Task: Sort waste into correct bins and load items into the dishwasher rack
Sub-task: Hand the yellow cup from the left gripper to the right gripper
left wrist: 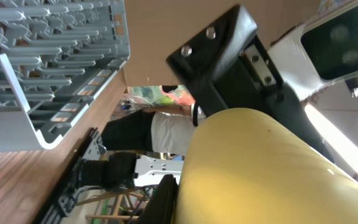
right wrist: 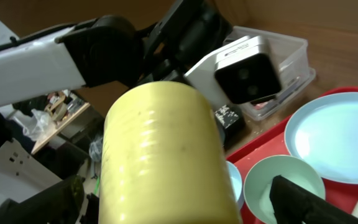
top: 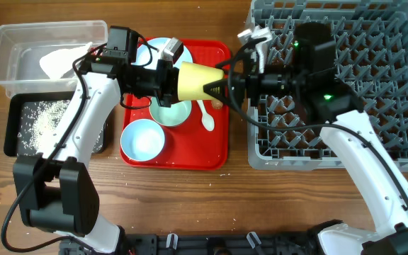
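Currently, the small yellow cup (top: 193, 81) hangs on its side in the air between the two tools, above the red serving tray (top: 218, 142). The left tool (top: 171, 81) is clamped on the cup's wide end. The right tool (top: 217, 85) straddles the narrow end with its jaws spread. In the right wrist view both fingers (right wrist: 309, 199) stand clear of the cup wall, one on each side. The step in hand is judged to be a handover from left to right, ahead of loading into the dishwasher rack (top: 374, 92), which lies behind the right tool.

Recommended procedure:
1. Centre the cup between the right tool's fingers, so that both meet the wall together.
2. Advance the right tool until its fingers overlap the cup well past the base.
3. Close the right tool fully before the left tool lets go.
4. Draw the left tool straight back along the cup's axis. A sideways pull may twist the smooth, tapered cup out of the grip.
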You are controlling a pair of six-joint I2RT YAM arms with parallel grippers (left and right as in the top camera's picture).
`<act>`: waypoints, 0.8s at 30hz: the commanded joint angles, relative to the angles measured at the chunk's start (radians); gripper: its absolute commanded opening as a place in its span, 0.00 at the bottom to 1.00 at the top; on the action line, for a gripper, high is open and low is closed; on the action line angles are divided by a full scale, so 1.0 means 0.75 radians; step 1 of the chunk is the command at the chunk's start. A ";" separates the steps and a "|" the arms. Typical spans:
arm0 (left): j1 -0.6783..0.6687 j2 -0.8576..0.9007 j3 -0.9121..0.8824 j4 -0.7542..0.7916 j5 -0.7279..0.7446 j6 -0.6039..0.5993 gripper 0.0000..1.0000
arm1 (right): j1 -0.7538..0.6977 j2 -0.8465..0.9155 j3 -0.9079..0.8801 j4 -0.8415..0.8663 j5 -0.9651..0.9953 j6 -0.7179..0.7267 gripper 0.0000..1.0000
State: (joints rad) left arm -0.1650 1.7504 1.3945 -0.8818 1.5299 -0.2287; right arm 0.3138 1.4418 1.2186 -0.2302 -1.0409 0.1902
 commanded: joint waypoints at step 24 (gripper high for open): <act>-0.001 -0.018 0.017 0.004 0.063 -0.066 0.30 | -0.019 -0.008 0.000 -0.052 -0.035 -0.011 0.50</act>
State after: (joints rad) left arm -0.1635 1.7504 1.3945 -0.8814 1.5513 -0.2802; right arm 0.3206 1.4418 1.2182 -0.2687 -1.0729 0.1898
